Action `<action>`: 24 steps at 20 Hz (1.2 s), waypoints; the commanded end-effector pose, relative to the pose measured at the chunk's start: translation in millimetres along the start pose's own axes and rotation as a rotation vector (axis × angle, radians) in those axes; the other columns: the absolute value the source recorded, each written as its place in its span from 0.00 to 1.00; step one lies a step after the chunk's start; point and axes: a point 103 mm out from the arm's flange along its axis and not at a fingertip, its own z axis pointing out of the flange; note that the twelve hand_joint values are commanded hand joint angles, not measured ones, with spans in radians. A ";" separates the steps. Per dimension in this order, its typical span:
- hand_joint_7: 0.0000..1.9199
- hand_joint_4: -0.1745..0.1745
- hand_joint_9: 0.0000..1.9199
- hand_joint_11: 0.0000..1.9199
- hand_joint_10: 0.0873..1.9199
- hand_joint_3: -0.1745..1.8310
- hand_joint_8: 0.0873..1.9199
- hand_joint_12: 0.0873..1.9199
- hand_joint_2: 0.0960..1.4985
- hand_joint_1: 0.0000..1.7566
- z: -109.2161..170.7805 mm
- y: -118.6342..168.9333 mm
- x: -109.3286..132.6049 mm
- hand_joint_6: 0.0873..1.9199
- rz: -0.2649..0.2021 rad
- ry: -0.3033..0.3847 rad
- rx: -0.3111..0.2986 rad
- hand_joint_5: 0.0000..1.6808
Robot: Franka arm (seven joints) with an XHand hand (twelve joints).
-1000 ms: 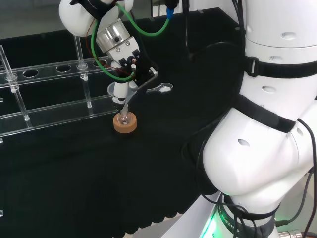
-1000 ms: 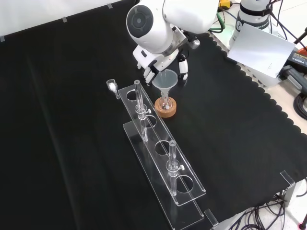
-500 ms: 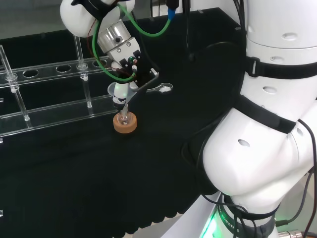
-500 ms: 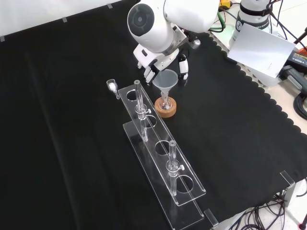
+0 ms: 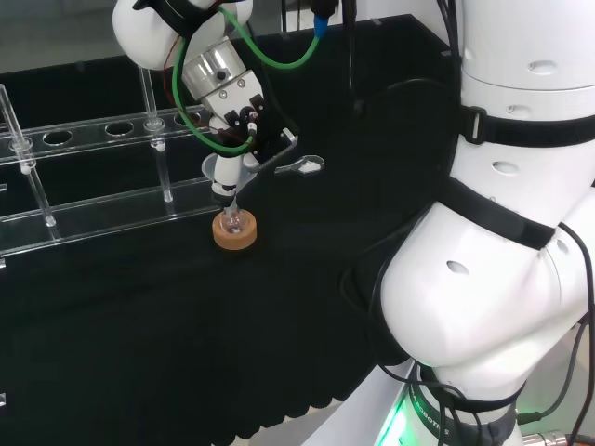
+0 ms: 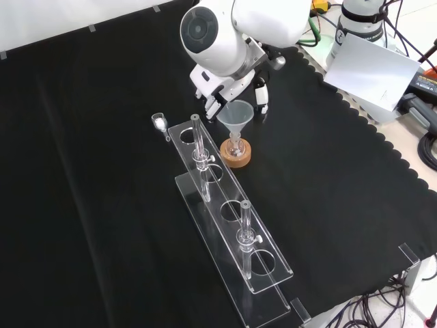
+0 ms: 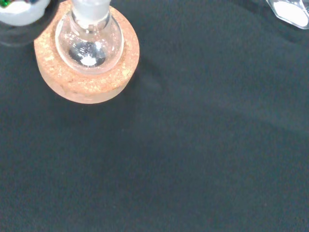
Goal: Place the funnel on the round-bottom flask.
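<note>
Robot hand: my robot hand (image 6: 229, 89) hangs above the flask, its fingers (image 6: 260, 96) curled either side of the funnel's cone and open around it.
Funnel: the clear funnel (image 6: 235, 114) sits directly beneath my palm, upright, its stem pointing down into the flask's neck.
Round-bottom flask: the round-bottom flask (image 7: 90, 39) stands below my robot hand on a cork ring (image 7: 87, 82); the wrist view shows its bulb seated in the ring.
Change: compared with a second ago, the funnel has hardly moved and its stem is still in the flask mouth; I cannot tell whether the cone rests on the rim.
Meaning: I judge placement nearly complete; drawing my hand away remains.
Surroundings: a clear tube rack (image 6: 229, 212) stands near my robot hand on the table (image 6: 89, 205), towards the front camera.
</note>
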 end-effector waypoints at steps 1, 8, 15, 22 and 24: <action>0.37 0.30 0.53 0.30 0.30 0.37 0.44 0.67 0.37 0.44 0.4 0.1 0.7 0.37 -0.002 -0.004 0.007 0.25; 0.37 0.30 0.52 0.29 0.31 0.36 0.43 0.67 0.37 0.43 3.0 0.3 -2.8 0.33 0.009 -0.002 0.019 0.25; 0.36 0.30 0.51 0.29 0.30 0.36 0.43 0.67 0.37 0.43 1.9 -2.1 -4.2 0.32 0.004 0.001 0.009 0.25; 0.34 0.30 0.50 0.28 0.30 0.36 0.43 0.68 0.38 0.41 3.1 -1.7 -3.7 0.29 -0.005 -0.004 0.015 0.24; 0.33 0.30 0.49 0.28 0.30 0.35 0.43 0.68 0.37 0.40 3.2 -1.7 -3.6 0.29 -0.006 -0.006 0.015 0.23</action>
